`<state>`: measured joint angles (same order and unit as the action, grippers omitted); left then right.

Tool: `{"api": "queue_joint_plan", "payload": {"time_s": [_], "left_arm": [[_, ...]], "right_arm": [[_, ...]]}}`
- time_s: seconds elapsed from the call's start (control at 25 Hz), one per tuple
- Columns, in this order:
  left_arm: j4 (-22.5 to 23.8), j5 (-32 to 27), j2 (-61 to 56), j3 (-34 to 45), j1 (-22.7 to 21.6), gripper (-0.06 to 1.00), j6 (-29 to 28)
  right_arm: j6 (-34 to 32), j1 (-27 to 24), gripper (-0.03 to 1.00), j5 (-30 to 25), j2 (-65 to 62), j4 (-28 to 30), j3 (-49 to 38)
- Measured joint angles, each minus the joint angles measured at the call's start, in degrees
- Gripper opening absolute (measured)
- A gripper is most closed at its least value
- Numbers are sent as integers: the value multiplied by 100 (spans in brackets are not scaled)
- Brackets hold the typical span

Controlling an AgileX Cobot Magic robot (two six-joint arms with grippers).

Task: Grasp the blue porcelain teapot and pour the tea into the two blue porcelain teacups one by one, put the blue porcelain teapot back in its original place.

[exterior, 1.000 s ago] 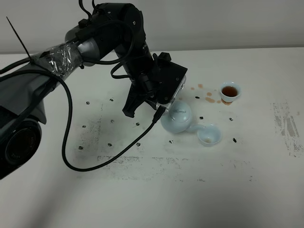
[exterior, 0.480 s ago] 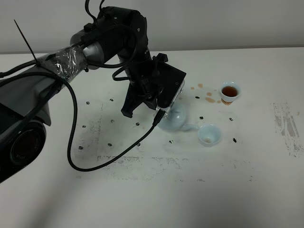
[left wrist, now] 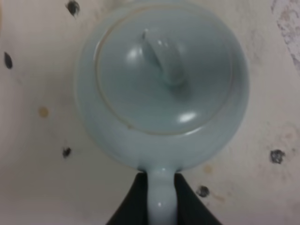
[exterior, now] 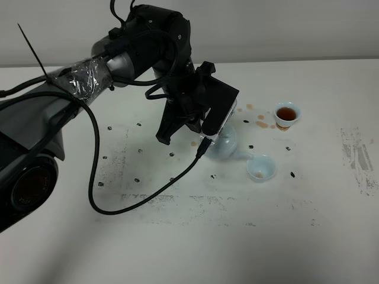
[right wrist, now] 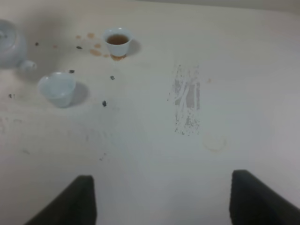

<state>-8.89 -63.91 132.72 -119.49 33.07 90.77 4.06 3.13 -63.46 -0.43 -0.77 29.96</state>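
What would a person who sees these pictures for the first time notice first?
The black left arm dominates, its hand shut on the handle of the blue porcelain teapot at mid-table. Beyond it to the right, one teacup holds brown tea, with spilled drops beside it; the other teacup, at the spout, looks empty.

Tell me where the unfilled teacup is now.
The unfilled teacup stands right of centre in the exterior high view, just beside the teapot, nearer the camera than the tea-filled cup.

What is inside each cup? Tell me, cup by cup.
The far cup holds brown tea. The near cup, by the spout of the teapot, shows only pale glaze inside; no tea is visible.
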Motion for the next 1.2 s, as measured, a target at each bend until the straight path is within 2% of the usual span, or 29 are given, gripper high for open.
{"api": "queue_joint_plan", "payload": {"time_s": [0.76,1.2], "left_arm": [[304,439,-60,0,182,0,7],[785,703,-60,0,389,0,18]], "right_arm": [[0,0,58,0,0,0,0],[0,0,58,0,0,0,0]]}}
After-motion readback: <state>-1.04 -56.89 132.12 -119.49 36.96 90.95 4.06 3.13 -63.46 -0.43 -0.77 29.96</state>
